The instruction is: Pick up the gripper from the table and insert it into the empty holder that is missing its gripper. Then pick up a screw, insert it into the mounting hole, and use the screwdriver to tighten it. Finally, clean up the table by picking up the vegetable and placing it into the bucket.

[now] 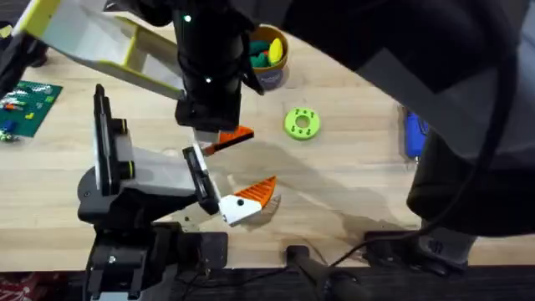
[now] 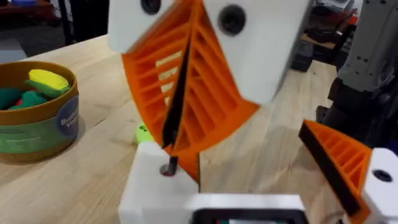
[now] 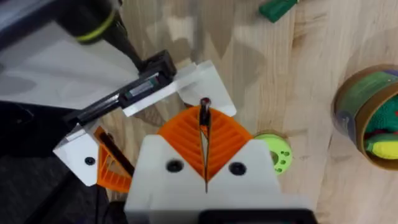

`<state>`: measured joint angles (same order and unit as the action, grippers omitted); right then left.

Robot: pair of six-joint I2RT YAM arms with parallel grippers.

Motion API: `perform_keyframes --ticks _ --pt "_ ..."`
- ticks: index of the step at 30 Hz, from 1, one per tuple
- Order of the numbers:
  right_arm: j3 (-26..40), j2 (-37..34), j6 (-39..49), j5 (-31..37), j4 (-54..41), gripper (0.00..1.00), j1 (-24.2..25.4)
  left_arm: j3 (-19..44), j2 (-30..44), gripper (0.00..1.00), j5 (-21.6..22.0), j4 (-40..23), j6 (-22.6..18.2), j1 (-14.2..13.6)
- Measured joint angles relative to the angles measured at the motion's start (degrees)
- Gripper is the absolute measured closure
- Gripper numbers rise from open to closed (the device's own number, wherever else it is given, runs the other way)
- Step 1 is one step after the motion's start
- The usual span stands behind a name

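The holder [image 1: 142,176] stands at the lower left on the left arm's stand, and its fingers show at the bottom of the left wrist view. One orange finger [image 1: 259,192] has a dark hole in its white base. The gripper [image 1: 230,138] sits in the other bracket, wide apart from it, so my left gripper [image 1: 255,163] is open. My right gripper [image 3: 204,113] points down, shut on a screw [image 2: 166,169] at the hole in the gripper's white base [image 2: 158,186]. The blue screwdriver [image 1: 414,134] lies at the right. Toy vegetables [image 1: 266,52] lie in the bucket [image 2: 37,124].
A flat green disc [image 1: 301,124] with holes lies between the bucket and the holder. A green toy-brick board [image 1: 29,104] sits at the far left. The right arm [image 1: 401,50] crosses dark and large over the table's right half.
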<state>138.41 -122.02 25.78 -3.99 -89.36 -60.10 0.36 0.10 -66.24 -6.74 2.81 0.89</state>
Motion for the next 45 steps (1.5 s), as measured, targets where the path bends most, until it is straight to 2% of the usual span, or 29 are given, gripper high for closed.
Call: perform_keyframes --ticks 45 --pt "0.0 -2.4 0.4 -0.1 0.0 0.992 0.0 0.0 0.0 0.018 0.0 -0.1 0.6 0.0"
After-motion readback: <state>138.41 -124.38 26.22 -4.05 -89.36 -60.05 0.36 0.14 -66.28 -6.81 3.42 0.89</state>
